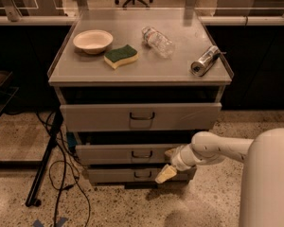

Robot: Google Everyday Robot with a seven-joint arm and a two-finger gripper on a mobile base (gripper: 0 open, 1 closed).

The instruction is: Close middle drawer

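The middle drawer (pixel 118 154) is the grey front with a small loop handle (pixel 142 154), second of three in the metal cabinet. It stands only a little way out, with a dark gap above it. My gripper (pixel 167 164) is at the right end of that drawer front, low and right of the handle, at the end of my white arm (pixel 213 148), which reaches in from the right. Its cream tip hangs down over the lowest drawer front (pixel 132 175).
The top drawer (pixel 142 116) sticks out slightly. On the cabinet top lie a bowl (pixel 93 40), a sponge (pixel 120 56), a plastic bottle (pixel 157 40) and a metal can (pixel 205 60). A black stand leg (pixel 42 167) and cables (pixel 68 174) are on the floor at left.
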